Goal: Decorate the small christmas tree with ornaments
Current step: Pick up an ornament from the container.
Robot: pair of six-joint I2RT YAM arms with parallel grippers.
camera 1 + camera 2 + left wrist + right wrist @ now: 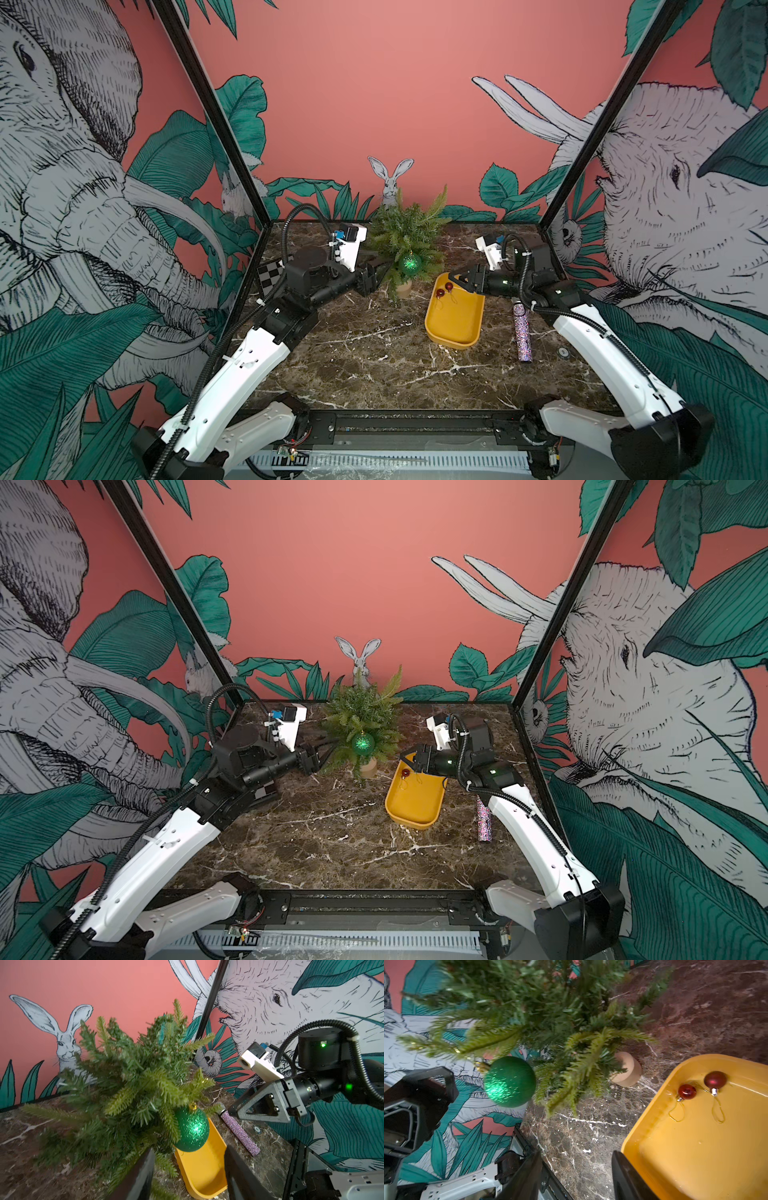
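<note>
- The green ball (410, 263) hangs from a low front branch of the small christmas tree (409, 232), just above the tan pot (404, 288)
- The left gripper (376, 274) sits close beside the tree, jaws apart, holding nothing
- Two red balls (449, 286) lie close together at the far end of the yellow tray (453, 332), with their string loops (718, 1113) lying on the tray floor
- The right gripper (460, 280) hovers over that end, jaws apart and empty
- To my eye a red ball comes next: I'd pinch the cap or loop rather than the slick body, take one at a time, and mind the tray wall
</note>
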